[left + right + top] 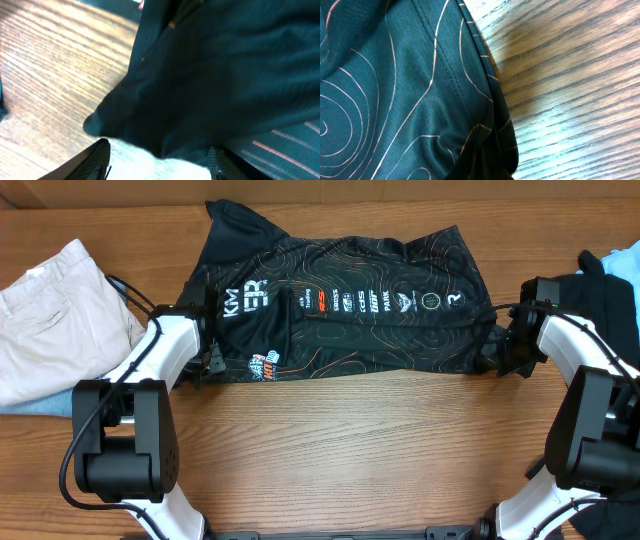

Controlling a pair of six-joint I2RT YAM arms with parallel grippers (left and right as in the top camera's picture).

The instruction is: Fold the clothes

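— Jersey (360, 310): how does it lie from the grippers?
— The left gripper (207, 360), jaws apart, sits at its left end. The right gripper (503, 348) is closed, apparently pinching the right hem. Between them it lies spread on the table (350, 450), long axis left to right.
— Any lettering?
— White "KM" and "PARK" read clearly; the smaller logos don't.
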